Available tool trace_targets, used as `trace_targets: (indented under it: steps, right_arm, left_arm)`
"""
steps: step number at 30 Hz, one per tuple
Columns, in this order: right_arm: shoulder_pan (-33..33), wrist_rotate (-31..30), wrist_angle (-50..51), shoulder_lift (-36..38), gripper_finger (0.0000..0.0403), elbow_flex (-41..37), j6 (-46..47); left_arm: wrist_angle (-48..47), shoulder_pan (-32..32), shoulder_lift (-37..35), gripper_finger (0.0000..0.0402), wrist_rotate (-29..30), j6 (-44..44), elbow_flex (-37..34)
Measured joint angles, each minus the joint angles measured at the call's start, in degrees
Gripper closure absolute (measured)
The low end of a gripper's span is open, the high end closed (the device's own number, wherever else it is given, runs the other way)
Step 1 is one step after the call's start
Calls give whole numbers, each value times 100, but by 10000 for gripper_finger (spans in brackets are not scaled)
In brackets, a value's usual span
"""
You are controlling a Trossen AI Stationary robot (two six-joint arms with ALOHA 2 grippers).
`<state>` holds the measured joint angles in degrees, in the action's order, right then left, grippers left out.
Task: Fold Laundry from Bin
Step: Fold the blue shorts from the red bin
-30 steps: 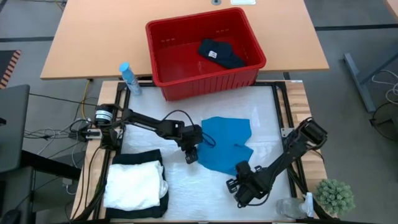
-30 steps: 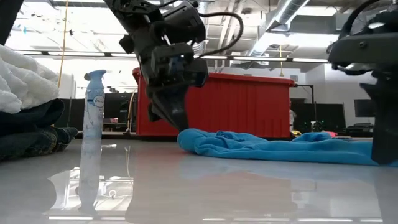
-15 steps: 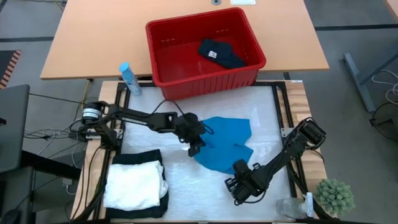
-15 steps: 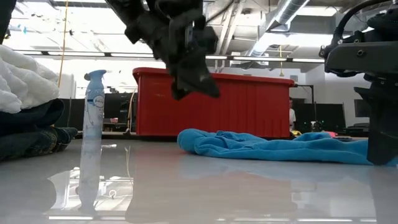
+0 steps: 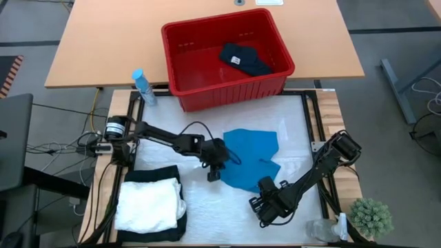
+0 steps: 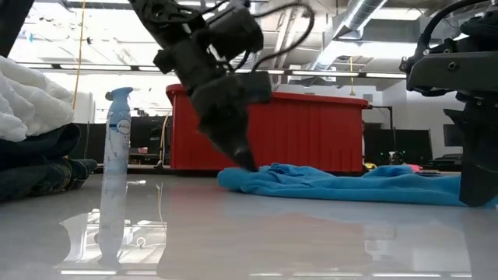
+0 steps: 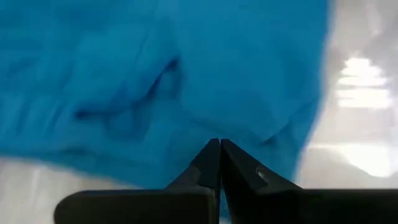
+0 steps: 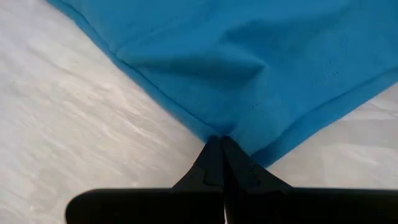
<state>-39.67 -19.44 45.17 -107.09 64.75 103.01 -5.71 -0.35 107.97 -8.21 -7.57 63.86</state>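
Note:
A bright blue cloth (image 5: pixel 253 155) lies spread and wrinkled on the white table cover (image 5: pixel 289 114). My left gripper (image 5: pixel 212 175) is shut, slanting down at the cloth's left edge (image 6: pixel 233 177). My right gripper (image 5: pixel 264 184) is shut at the cloth's near corner (image 8: pixel 219 129). The red bin (image 5: pixel 180 65) stands on the far table with a dark garment (image 5: pixel 245 59) lying on its floor. A folded white item (image 5: pixel 147 204) rests on folded black cloth (image 5: pixel 153 175) at the near left. My left gripper touches the blue cloth with its shut fingertips (image 6: pixel 247 162) at the cloth's left edge (image 7: pixel 186 163), slanting down from the table's left. The cloth lies flat on the table under and beyond the tips. My right gripper meets the cloth's near corner (image 8: pixel 214 132) with its shut fingertips, coming steeply from above. Whether the corner is pinched between them or pressed under them, I cannot tell. The cloth lies on the table.
A blue-capped spray bottle (image 5: pixel 143 87) stands at the table's far left corner. A small green plant (image 5: pixel 372 218) and a clear bottle (image 5: pixel 324 231) sit at the near right. Black frame rails (image 5: pixel 311 124) run along the table's sides.
My left gripper rose and swung right over the blue cloth, rolling as it went, then came back down to the cloth's left edge. The right gripper has kept still at the near corner.

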Motion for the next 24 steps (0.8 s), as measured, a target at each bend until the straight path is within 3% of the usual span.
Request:
trace_targets:
  steps: [16, 20, 24]
  right_arm:
    - [6, 178, -24, 0, 389, 4, -290]
    - [-7, 202, -60, 14, 362, 76, -663]
    - [-168, 599, 11, 231, 325, 307, -1043]
  left_arm:
    - [-923, 435, 146, 401, 277, -54, -19]
    - [-1106, 447, 141, 402, 290, -113, -11]
    - [-1225, 453, 137, 402, 308, -453, -13]
